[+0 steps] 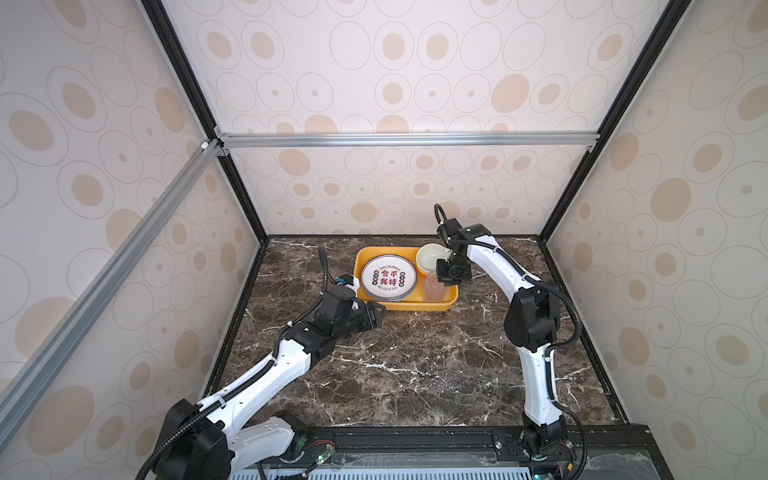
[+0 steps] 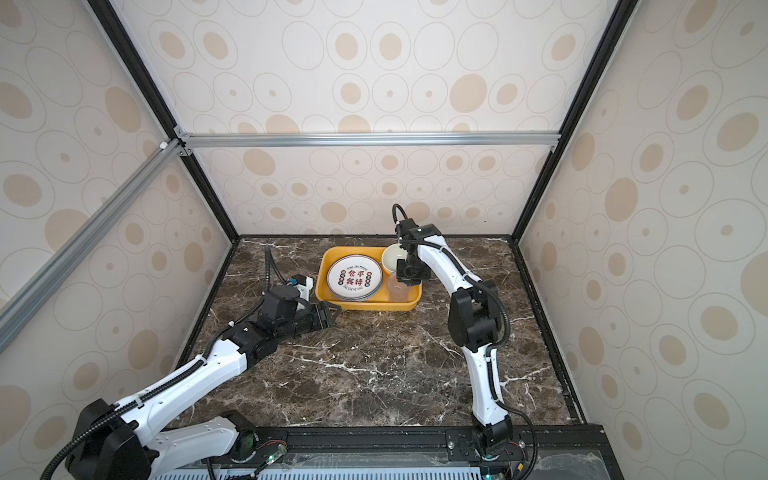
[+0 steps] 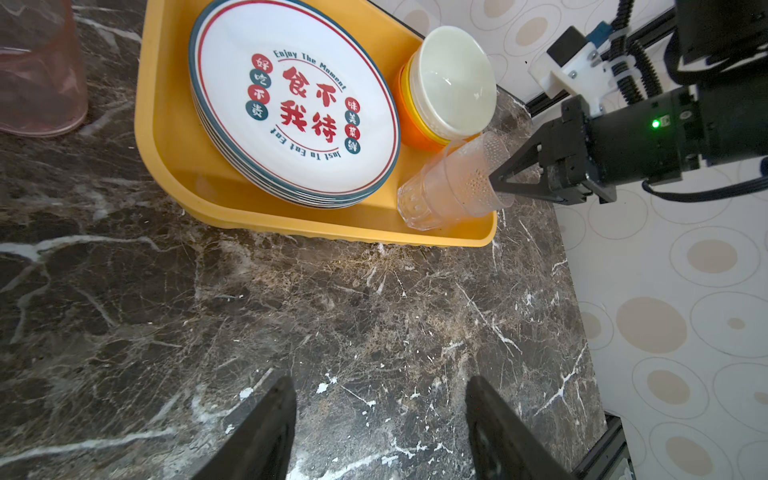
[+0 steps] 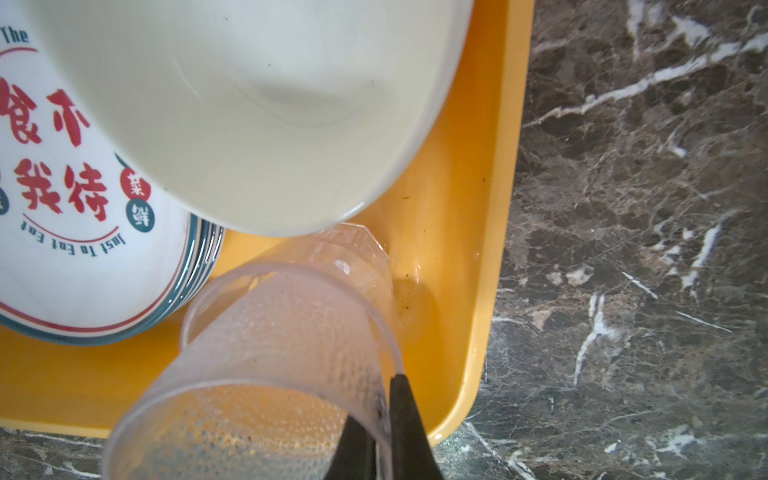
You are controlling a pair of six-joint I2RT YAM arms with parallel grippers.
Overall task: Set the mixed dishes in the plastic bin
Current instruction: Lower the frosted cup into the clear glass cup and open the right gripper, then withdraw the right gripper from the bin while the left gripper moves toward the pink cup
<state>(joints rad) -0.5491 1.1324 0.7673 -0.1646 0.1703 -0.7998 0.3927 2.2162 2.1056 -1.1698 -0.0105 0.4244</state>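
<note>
In both top views, a shallow yellow plastic bin (image 1: 415, 308) sits upper centre on the dark marble worktop (image 1: 415, 374). It holds a stack of round white plates with red characters (image 1: 388, 277), a cream bowl (image 1: 430, 257) nested on yellow and orange ones, and stacked translucent cups (image 1: 434, 291). The right tool (image 1: 444, 279) points down onto the cups. The left tool (image 1: 376, 313) is near the bin's lower left corner.

In the left wrist view, the left tool's fingers (image 3: 266, 428) stand apart over bare worktop, holding nothing. A translucent pink cup (image 3: 37, 83) stands outside the bin.

In the right wrist view, the right tool is clamped on the rim of the topmost dimpled cup (image 4: 270, 353), with one finger inside and one outside. The cream bowl overhangs the cup closely, and the plates crowd in beside it.
</note>
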